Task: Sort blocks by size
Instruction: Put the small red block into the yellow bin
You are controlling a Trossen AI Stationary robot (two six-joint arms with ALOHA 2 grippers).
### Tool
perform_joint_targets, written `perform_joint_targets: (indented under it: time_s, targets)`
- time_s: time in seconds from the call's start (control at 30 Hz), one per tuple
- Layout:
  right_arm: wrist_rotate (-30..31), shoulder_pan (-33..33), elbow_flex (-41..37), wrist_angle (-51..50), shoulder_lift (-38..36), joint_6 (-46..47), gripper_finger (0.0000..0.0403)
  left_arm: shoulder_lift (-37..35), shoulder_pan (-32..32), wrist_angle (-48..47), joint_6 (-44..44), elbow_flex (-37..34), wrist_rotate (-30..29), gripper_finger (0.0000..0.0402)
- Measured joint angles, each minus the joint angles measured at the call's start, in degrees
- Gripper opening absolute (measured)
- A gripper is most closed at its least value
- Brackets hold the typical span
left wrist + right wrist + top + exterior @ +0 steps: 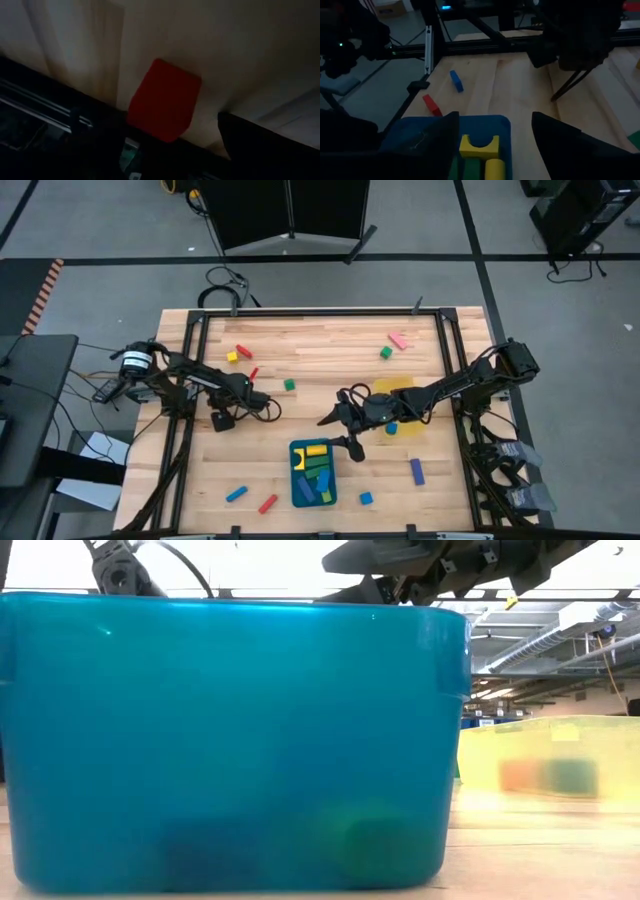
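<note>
While both of my arms reach in over the wooden table [330, 350], my left gripper [252, 387] hangs low over the left half with its fingers spread wide. A red block [164, 100] lies on the wood directly between and just ahead of those fingers [260, 145], not pinched by them. A green cube [290, 384] sits just beyond that gripper, toward the table's middle, and a yellow cube [231, 357] lies farther off, toward the far edge.

My right gripper [343, 430] hovers near the table's centre, just beside the blue tray [296, 490], with its fingers [570, 150] apart and nothing between them. Directly below and ahead of these fingers, the tray holds a yellow arch-shaped block [479, 145] and a yellow cylinder [494, 170], with green and blue pieces alongside. Past the tray, a blue bar [456, 80] and a red bar [431, 104] lie loose on the wood. Behind the right gripper, under my right forearm, stands the translucent yellow bin [398, 395]. A purple-blue bar [416, 471] and a small blue cube [366, 498] lie to the tray's other side. A pink bar [399, 340] and another green cube [385, 353] rest well apart, toward the far edge.
</note>
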Motion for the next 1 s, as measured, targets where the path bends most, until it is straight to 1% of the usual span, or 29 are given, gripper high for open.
perform_joint_targets:
  time_s: [0.1,0.23,0.37,0.43,0.53,0.57,0.73,0.87,1.0]
  targets:
    - [0.02,0.03,0.04,0.45,0.0,0.2,0.026,1.21,0.11,0.31,-0.97,0.15,-0.02,0.0287]
    - [0.0,0.15,0.02,0.56,0.0,0.57,0.0261,2.41,0.16,0.37,-2.78,0.15,0.12,0.0217]
    - [0.0,0.17,0.04,0.83,0.0,0.57,0.0257,2.49,0.15,1.14,-3.78,0.29,-0.14,0.0136]
    - [0.0,0.17,0.04,0.79,0.0,0.59,0.0255,2.55,0.16,1.94,-4.74,0.68,-2.43,0.009]
    - [0.0,0.15,0.02,0.56,-0.1,0.5,0.0252,2.4,0.2,3.16,-6.18,2.42,-2.94,0.0021]
    - [0.0,0.17,0.02,0.1,-0.43,0.43,0.0251,1.83,0.15,3.99,-6.59,3.35,-3.67,0.0012]
    - [0.22,0.17,0.07,-2.1,-4.34,-0.25,0.0248,-1.07,0.24,5.54,-6.62,7.03,-4.68,0.0004]
    - [0.47,0.17,0.07,-6.32,-8.65,-1.35,0.0249,-2.1,0.2,4.9,-5.76,10.26,-4.38,0.0005]
    - [0.55,0.24,0.07,-9.17,-12.92,-1.96,0.0247,-3.1,0.04,4.74,-2.59,13.49,-5.71,0.0015]
